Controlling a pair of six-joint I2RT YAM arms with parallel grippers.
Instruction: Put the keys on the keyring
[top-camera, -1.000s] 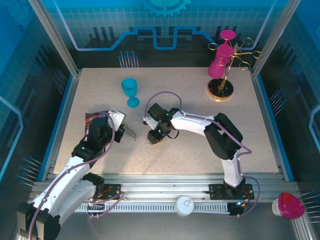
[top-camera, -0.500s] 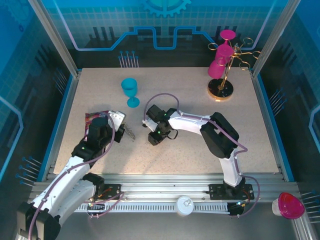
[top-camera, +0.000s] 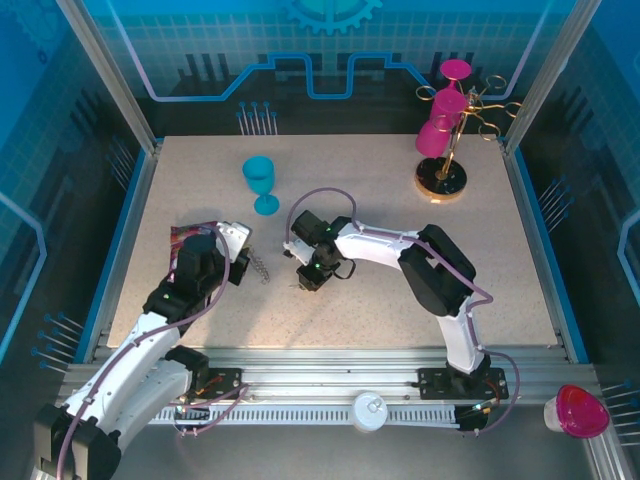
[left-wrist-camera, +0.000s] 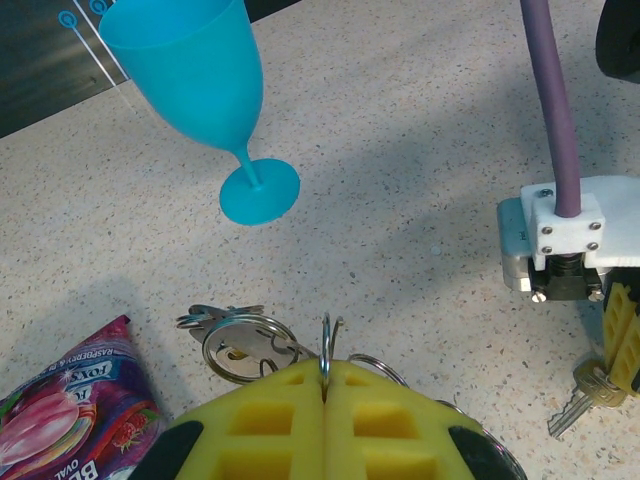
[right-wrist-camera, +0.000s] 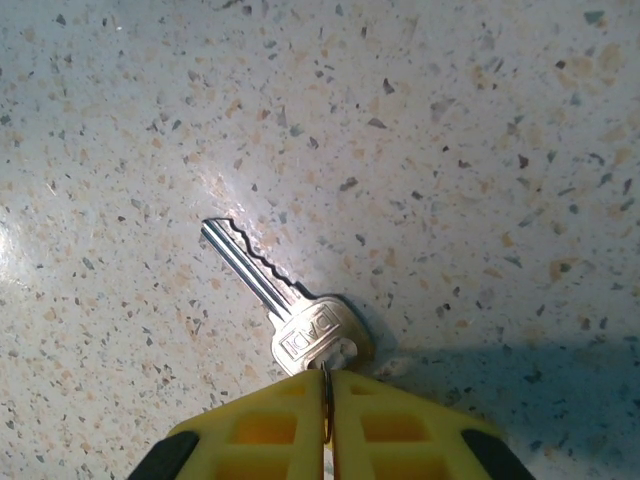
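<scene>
My left gripper (left-wrist-camera: 326, 368) is shut, its yellow pads pinching a thin metal split ring of the keyring (left-wrist-camera: 327, 340). More rings and a round metal tag (left-wrist-camera: 238, 347) of that keyring hang from it above the table. From above, the left gripper (top-camera: 243, 264) sits left of centre with the keyring's chain (top-camera: 261, 268) trailing right. My right gripper (right-wrist-camera: 327, 388) is down at the table, shut on a thin ring through the head of a silver key (right-wrist-camera: 283, 306) that lies flat. That key (left-wrist-camera: 578, 398) also shows below the right gripper's finger (left-wrist-camera: 622, 335).
A blue goblet (top-camera: 261, 183) stands behind the grippers. A snack packet (top-camera: 183, 238) lies under the left arm. A gold stand with pink cups (top-camera: 446, 135) is at the back right. A pink cup (top-camera: 578, 410) and white lid (top-camera: 369, 410) sit off the table's front.
The right gripper's jaws have closed on the ring at the key's head, and it has shifted slightly left. The left arm has stayed still, holding the keyring.
</scene>
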